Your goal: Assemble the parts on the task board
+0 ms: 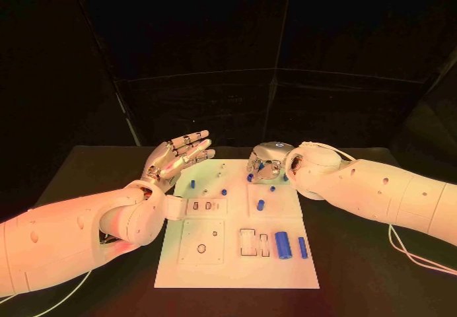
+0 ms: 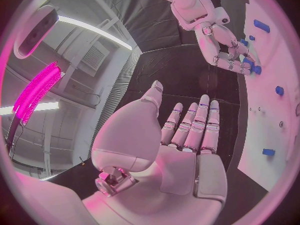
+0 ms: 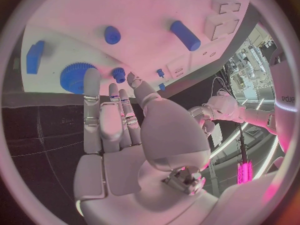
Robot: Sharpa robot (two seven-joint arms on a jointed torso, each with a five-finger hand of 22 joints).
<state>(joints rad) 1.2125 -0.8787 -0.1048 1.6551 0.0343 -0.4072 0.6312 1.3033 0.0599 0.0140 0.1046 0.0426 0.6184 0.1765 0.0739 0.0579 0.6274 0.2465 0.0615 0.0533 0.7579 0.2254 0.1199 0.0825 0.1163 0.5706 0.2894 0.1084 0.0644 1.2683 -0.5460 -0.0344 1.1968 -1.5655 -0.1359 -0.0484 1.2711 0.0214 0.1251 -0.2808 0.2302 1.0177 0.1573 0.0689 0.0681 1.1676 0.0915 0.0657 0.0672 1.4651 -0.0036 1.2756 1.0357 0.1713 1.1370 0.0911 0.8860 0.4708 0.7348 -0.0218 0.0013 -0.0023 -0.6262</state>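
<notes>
The right hand (image 1: 269, 160) hovers over the far edge of the board (image 1: 238, 264), fingers (image 3: 92, 92) partly curled, holding nothing, tips near a blue toothed gear (image 3: 76, 77) and small pegs; reaching for one could nudge a neighbour or knock a peg over. The left hand (image 1: 179, 155) is raised beside the board, fingers wide and empty.

One white task board (image 1: 238, 264), two robot hands, roughly eight small blue parts.
</notes>
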